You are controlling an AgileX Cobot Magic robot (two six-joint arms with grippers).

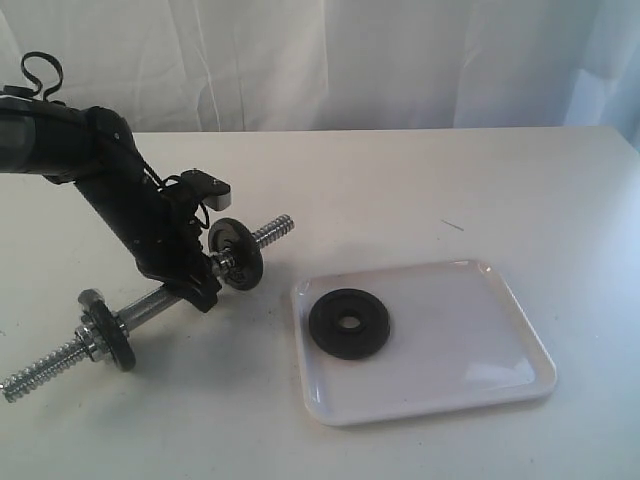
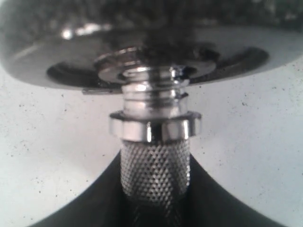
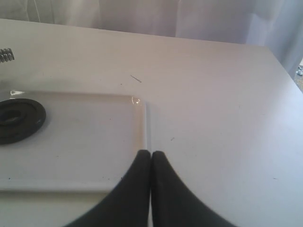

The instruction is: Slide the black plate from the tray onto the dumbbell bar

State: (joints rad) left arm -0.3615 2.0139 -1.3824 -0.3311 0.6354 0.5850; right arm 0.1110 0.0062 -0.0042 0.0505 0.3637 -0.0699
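The black plate (image 1: 349, 322) lies flat in the tray (image 1: 430, 408), hole up, at the end of the tray nearest the bar (image 1: 150, 304). The bar's long axis runs on a slant across the table (image 1: 450, 180). Its free threaded end points toward the back of the table and stops just beyond the tray's back left corner. So the plate's hole faces the ceiling while the bar lies roughly level. By my reckoning the plate must be stood on edge, hole toward that threaded tip, before it can go on.

The left gripper (image 1: 200, 285) pinches the bar's knurled middle, between one disc (image 1: 236, 254) by the free end and another disc (image 1: 112, 342) near the far nut. The right gripper (image 3: 150, 153) has its fingers pressed together, holding nothing, well above the table. The plate is across the tray from it, on the bar's side. With the left one busy, the right looks the nearer free one for the pick.

The room view misses the right gripper altogether. Only its own camera shows it, with the plate and a bit of thread. The left wrist camera alone shows the knurling and collar up close, the fingers snug on both sides.
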